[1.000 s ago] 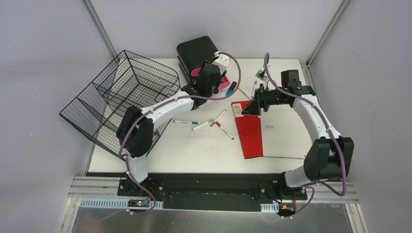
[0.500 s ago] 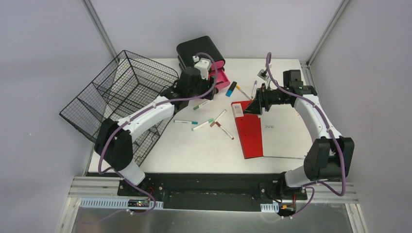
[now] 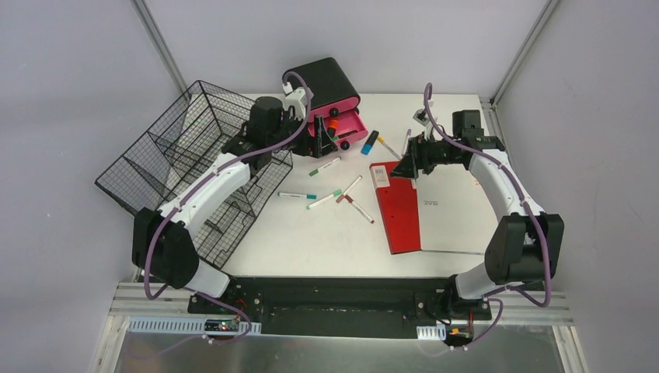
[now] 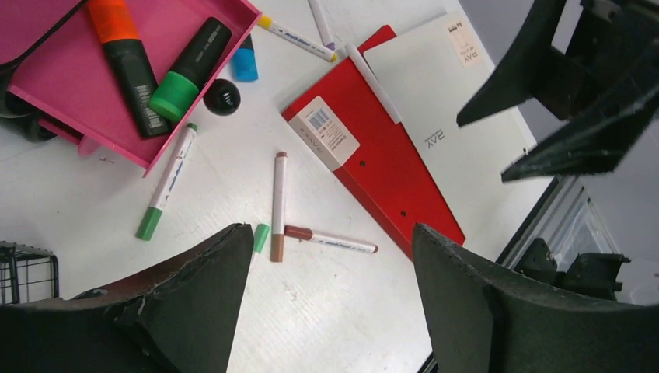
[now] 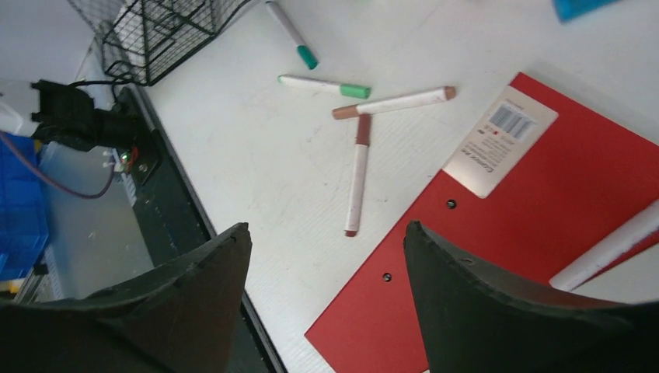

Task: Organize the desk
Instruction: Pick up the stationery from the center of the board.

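Left arm (image 3: 206, 190): is rising from its base at the lower left of the overhead view, folding at the shoulder and slanting up toward the upper centre of the frame, with the wrist sitting left of centre near the top. Left gripper (image 4: 326, 237): is pointing more sideways than down, its two dark fingers (image 4: 179, 303) standing well apart and holding nothing. Right arm (image 3: 501, 186): is bowing outward along the right side of the frame, with the forearm angling back toward the centre. Right gripper (image 5: 326, 229): is tilting down, jaws spread wide and gripping nothing.
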You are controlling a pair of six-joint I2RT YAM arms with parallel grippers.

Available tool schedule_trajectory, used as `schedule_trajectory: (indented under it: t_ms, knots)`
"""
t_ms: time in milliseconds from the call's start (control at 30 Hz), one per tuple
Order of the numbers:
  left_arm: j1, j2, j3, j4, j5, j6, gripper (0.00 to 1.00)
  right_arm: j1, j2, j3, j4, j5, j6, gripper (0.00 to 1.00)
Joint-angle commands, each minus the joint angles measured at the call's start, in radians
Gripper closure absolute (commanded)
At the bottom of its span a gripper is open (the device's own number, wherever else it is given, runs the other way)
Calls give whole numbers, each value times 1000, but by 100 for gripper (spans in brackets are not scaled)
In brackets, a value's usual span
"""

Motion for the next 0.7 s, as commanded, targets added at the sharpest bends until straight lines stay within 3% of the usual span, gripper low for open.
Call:
schedule_trajectory:
  t_ms: [0, 200, 667]
  knots:
    - [23, -71, -48, -11, 100, 85, 23, 14, 28, 41, 131, 178, 117, 25]
    - [39, -140, -77, -52, 60, 188, 22, 63, 167, 204, 148, 420, 234, 25]
    - [38, -152, -91, -42, 68, 170, 21, 170, 638, 751, 36, 827, 556, 27]
